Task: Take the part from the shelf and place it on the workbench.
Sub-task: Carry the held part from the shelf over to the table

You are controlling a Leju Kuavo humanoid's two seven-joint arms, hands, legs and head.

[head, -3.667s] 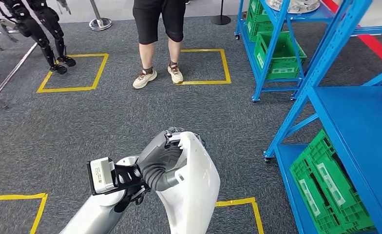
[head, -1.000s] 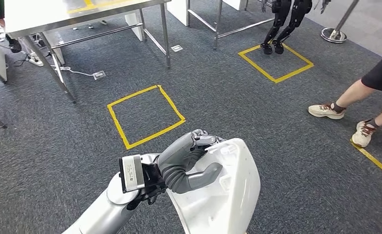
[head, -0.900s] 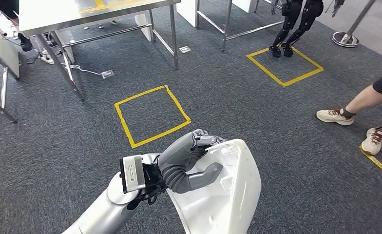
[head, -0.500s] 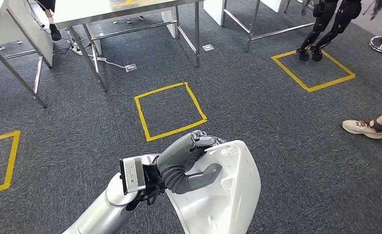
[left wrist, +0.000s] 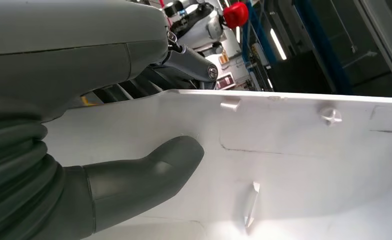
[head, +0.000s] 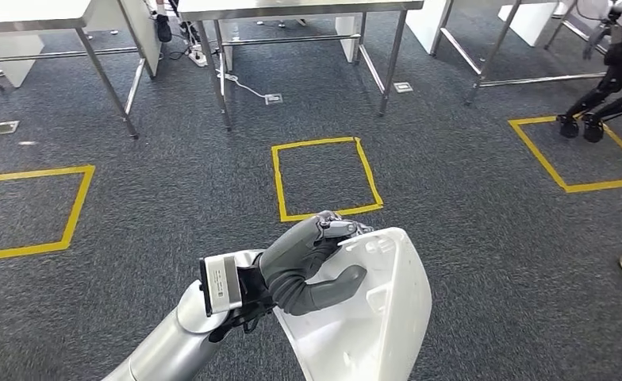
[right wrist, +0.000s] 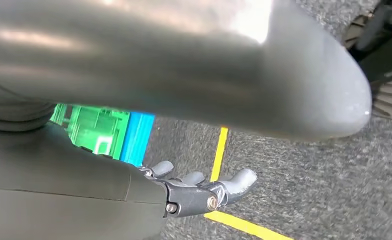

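White part (head: 371, 317) gripped in the left robot hand (head: 308, 266), the right robot hand (right wrist: 204, 192) hanging loosely open, as the robot's turn brings the steel surface (head: 292, 8) ahead.

I am seeing no text I can read; the label on the wrist camera box (head: 222, 282) is showing only blurred, illegible marks.
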